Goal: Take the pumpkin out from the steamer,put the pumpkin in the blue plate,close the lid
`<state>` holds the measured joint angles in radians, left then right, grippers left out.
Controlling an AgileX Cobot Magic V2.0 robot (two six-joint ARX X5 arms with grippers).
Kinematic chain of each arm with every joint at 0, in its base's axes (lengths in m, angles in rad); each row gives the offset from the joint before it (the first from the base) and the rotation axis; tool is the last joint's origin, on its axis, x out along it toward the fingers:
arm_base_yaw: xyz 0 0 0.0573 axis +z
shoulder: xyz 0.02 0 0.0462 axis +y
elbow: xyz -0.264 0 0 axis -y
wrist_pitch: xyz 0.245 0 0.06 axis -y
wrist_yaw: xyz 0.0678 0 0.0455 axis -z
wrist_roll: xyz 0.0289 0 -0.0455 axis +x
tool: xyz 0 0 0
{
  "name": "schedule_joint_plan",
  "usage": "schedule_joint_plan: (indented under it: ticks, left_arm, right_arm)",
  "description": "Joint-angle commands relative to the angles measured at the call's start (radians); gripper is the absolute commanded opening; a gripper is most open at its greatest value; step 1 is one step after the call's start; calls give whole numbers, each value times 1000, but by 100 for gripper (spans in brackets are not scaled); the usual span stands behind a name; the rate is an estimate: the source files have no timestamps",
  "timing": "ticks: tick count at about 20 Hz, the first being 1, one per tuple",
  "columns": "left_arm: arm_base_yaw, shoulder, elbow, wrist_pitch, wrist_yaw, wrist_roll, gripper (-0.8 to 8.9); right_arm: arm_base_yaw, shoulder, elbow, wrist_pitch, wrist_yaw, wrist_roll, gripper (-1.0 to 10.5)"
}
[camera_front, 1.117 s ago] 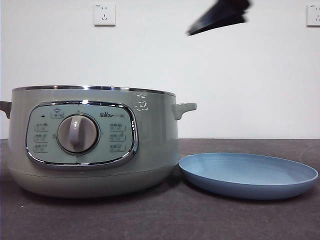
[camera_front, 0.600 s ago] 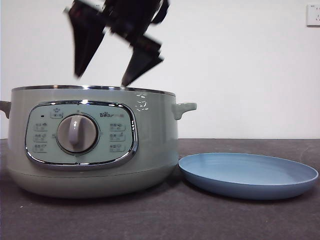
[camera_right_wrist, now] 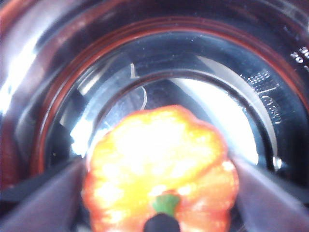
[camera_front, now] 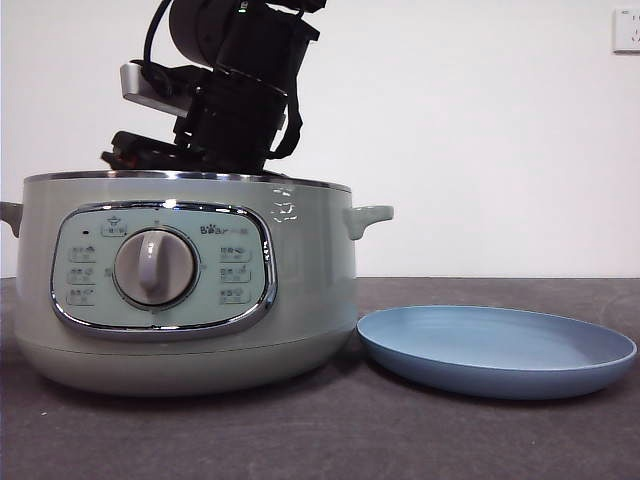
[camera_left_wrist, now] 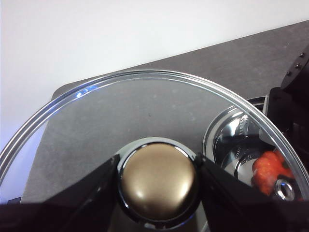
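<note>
Because the pumpkin point(camera_right_wrist: 161, 169) sits at the bottom of the steamer point(camera_front: 185, 285), the right tool point(camera_right_wrist: 161, 193) is sunk inside the pot from above, its jaws spread wide on either side of the orange body with the green stem between them; whether they touch it yet cannot be told from the blurred close view. Only the arm's dark wrist shows over the steamer's chrome rim in the front view. The left tool point(camera_left_wrist: 157, 181) is clamped on the knob of the glass lid point(camera_left_wrist: 145, 111), holding it off to one side of the steamer so the opening is free for the reach and the lid is ready to go back on. Just beside the steamer on the tabletop point(camera_front: 300, 440), the blue plate point(camera_front: 497, 350) lies bare, placed for a short carry.
</note>
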<state>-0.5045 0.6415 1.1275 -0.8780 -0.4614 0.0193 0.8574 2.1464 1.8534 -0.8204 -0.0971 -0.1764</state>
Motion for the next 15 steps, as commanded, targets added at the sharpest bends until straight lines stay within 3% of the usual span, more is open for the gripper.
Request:
schedule_joint_plan:
  ticks: [1, 4, 8, 11, 15]
  left_arm:
    - [0, -11, 7, 39, -10, 11, -8]
    - [0, -7, 7, 40, -7, 11, -8]
    - [0, -7, 7, 66, -5, 11, -8]
    - [0, -7, 7, 103, -2, 11, -8]
    - [0, -7, 7, 106, -2, 11, -8]
  right_arm:
    - [10, 3, 1, -1, 2, -3, -9]
    - [8, -81, 1, -35, 107, 2, -8]
    - [-69, -254, 1, -205, 106, 13, -8]
    - [-182, -367, 1, -409, 110, 127, -9]
    - [-235, -510, -94, -447, 338, 256, -9]
